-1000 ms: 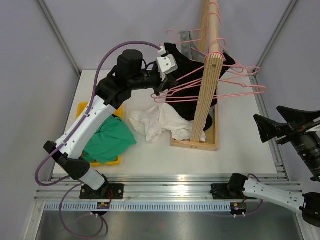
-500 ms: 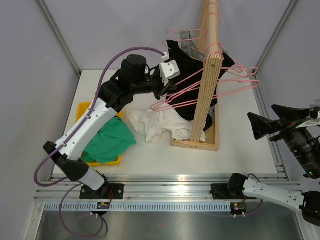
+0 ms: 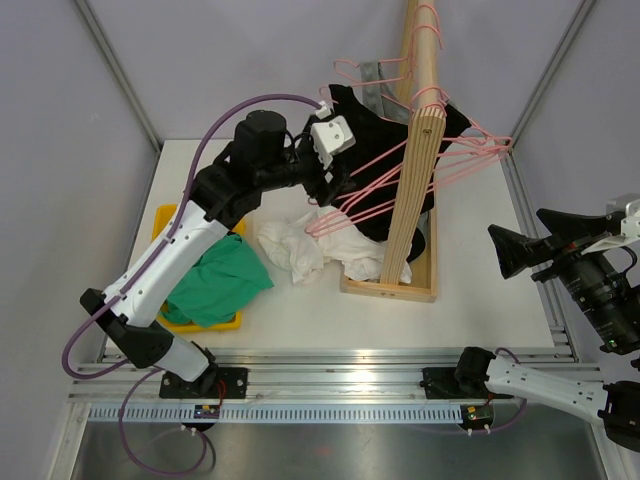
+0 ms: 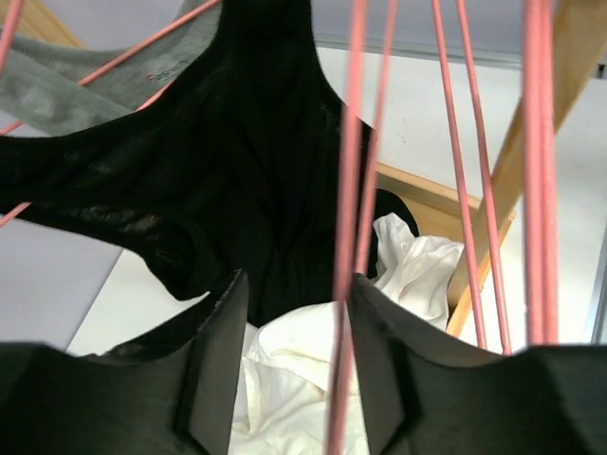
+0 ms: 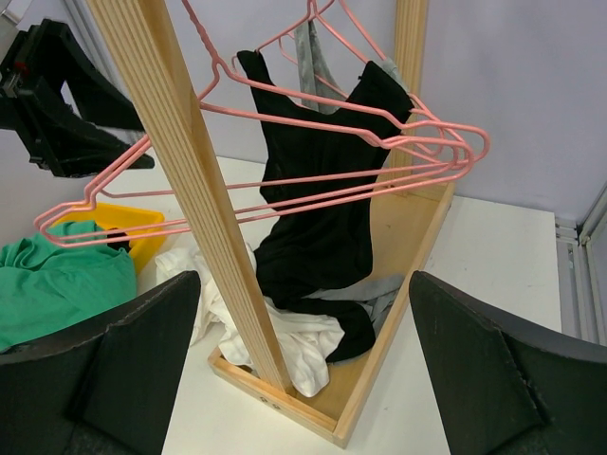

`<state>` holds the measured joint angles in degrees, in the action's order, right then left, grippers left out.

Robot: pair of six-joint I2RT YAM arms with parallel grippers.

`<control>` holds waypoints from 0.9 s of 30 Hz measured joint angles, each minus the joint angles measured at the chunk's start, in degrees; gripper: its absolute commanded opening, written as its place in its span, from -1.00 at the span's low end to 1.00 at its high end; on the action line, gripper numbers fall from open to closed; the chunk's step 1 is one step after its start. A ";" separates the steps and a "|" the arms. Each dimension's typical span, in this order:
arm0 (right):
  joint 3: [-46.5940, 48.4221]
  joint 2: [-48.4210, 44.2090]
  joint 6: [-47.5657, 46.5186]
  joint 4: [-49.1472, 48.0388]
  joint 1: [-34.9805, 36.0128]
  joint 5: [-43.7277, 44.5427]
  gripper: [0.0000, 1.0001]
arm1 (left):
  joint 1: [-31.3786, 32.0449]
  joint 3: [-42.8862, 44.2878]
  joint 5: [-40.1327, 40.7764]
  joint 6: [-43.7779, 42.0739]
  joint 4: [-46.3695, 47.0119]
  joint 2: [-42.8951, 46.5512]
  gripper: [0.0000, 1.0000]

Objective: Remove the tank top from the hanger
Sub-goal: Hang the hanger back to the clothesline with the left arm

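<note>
The black tank top (image 3: 362, 118) hangs by its straps on a pink wire hanger (image 3: 375, 190) on the wooden rack, and its lower part pools in the rack's base. It fills the upper left wrist view (image 4: 237, 161) and shows in the right wrist view (image 5: 322, 190). My left gripper (image 3: 336, 183) is up beside it with its jaws open. A pink hanger wire (image 4: 346, 284) runs past the inside of its right finger, ungripped (image 4: 296, 289). My right gripper (image 3: 520, 238) hovers wide open at the right of the rack, holding nothing (image 5: 303, 294).
The slanted wooden post (image 3: 415, 170) carries several pink hangers. Its tray base (image 3: 395, 287) holds a white garment (image 3: 315, 248) that spills onto the table. A grey garment (image 4: 57, 90) hangs further back. A yellow bin (image 3: 168, 215) at the left holds green cloth (image 3: 215, 280).
My left gripper's jaws have opened. The pink hangers have swung, their left tips dropping toward the white garment. The right gripper has drifted slightly left.
</note>
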<state>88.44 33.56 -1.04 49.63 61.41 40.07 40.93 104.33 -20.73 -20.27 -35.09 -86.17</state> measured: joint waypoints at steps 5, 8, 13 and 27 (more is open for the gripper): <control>0.00 0.00 0.00 0.02 0.00 0.13 0.99 | 0.00 -0.35 3.08 1.03 2.10 1.33 0.98; -0.04 0.00 0.00 0.00 0.00 0.66 0.99 | 0.00 -0.90 4.17 1.49 4.13 3.10 0.98; -0.33 0.00 0.00 0.02 0.00 0.98 0.99 | 0.00 -4.55 7.08 2.49 9.46 8.31 0.98; -1.86 0.44 0.02 0.00 0.00 1.03 0.99 | 0.00 -41.94 38.80 8.33 39.67 36.76 0.98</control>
<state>86.59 34.00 -1.02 49.63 61.41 41.10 40.93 62.39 18.06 -11.94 4.58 -49.41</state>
